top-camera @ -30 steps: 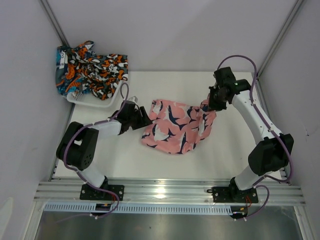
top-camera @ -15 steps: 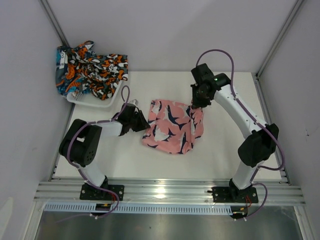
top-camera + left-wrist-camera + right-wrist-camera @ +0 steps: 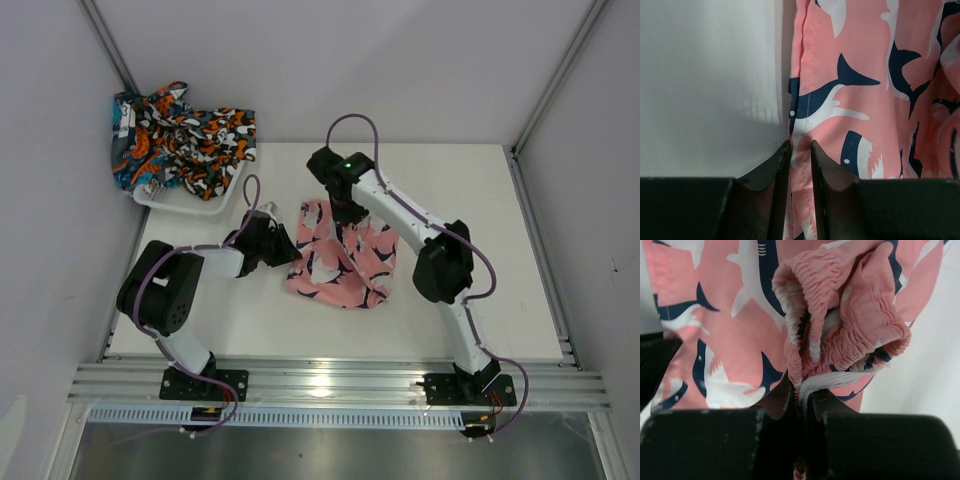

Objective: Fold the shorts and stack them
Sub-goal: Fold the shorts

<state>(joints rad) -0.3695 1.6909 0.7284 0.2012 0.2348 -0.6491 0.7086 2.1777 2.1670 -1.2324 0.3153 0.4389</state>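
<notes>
Pinching pink shorts (image 3: 328, 275) at hem, left pincer (image 3: 800, 150), right pincer (image 3: 801, 392) clamped on bunched waistband (image 3: 850, 325)

On my feed I see a white matte tabletop (image 3: 500, 260) boxed in by plain pale-grey wall panels (image 3: 400, 60). Slanting silver aluminium posts (image 3: 558, 78) rise at 11 and 1 o'clock. A ribbed aluminium rail (image 3: 340, 380) spans 6 o'clock, catching soft glare, with a dull steel sheet (image 3: 330, 455) below it.
</notes>
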